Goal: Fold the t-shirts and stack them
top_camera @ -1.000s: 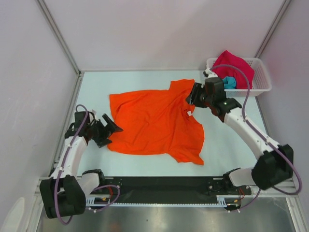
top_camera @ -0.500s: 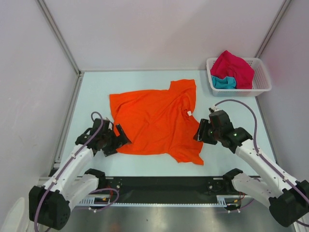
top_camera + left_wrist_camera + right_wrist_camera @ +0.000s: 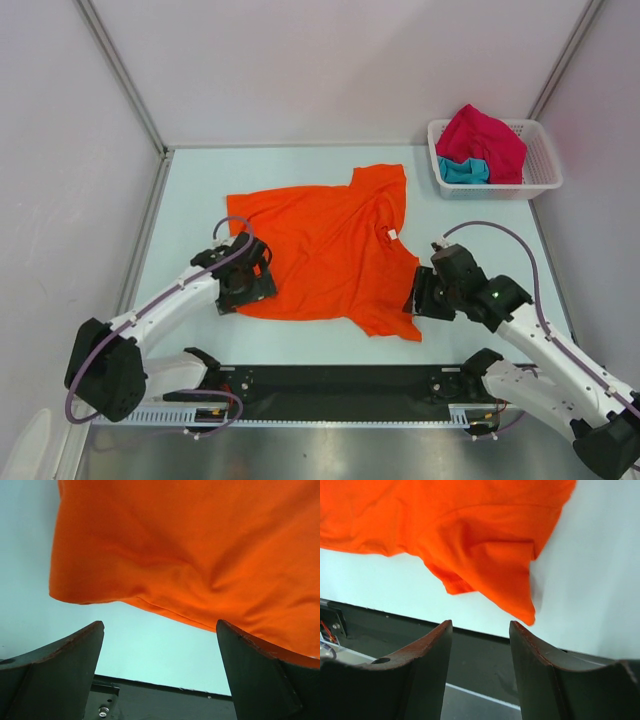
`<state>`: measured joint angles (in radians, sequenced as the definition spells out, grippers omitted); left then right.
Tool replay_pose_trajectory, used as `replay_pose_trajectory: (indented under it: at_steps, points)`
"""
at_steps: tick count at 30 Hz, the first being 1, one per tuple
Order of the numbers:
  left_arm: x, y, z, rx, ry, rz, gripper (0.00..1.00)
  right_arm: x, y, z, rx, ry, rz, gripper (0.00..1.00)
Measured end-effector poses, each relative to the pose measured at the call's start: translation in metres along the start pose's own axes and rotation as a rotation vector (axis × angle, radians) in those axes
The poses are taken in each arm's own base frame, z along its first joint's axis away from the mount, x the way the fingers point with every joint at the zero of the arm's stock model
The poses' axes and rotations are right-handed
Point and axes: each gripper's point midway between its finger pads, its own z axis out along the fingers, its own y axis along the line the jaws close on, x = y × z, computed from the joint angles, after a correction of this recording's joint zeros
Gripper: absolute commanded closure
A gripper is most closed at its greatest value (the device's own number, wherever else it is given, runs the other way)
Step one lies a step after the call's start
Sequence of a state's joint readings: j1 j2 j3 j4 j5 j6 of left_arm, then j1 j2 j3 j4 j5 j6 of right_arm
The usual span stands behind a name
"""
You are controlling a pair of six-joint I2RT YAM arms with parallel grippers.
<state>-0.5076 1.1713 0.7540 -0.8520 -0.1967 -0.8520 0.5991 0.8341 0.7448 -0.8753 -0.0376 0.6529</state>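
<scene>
Orange t-shirt [image 3: 325,250] is lying spread on table [image 3: 190,200]. Left gripper [image 3: 160,630] is hovering at its near-left hem, fingers gaping wide, empty. Right gripper [image 3: 480,625] is sitting by the near-right corner, fingers apart, gripping nothing, possibly brushing cloth.

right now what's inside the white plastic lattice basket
A crumpled crimson-pink cloth t-shirt, with a teal cloth t-shirt peeking out from under it. The basket's floor and anything deeper are covered.

This is a robotics lab test cell: a pale tabletop [image 3: 200,180] enclosed by plain white panels [image 3: 340,70] on aluminium posts [image 3: 122,80], with a cabled left arm [image 3: 170,305] and right arm [image 3: 545,335] bolted to a black rail [image 3: 340,390].
</scene>
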Motion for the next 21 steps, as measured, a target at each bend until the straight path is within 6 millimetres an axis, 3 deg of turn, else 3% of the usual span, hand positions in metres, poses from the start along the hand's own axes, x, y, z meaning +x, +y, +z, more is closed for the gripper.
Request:
replay_pose_trajectory:
  at_steps: [6,11,21]
  points:
    - [-0.001,0.016,0.006,-0.102,-0.021,-0.019,0.01,0.01,-0.008,-0.01,0.03,0.028,0.009,0.45]
    - [-0.005,0.032,0.002,-0.166,-0.072,-0.069,0.0,0.006,-0.003,-0.018,0.022,0.023,0.013,0.45]
    - [0.006,0.055,0.01,-0.244,-0.091,-0.138,0.0,0.014,0.002,-0.013,0.021,0.08,0.015,0.45]
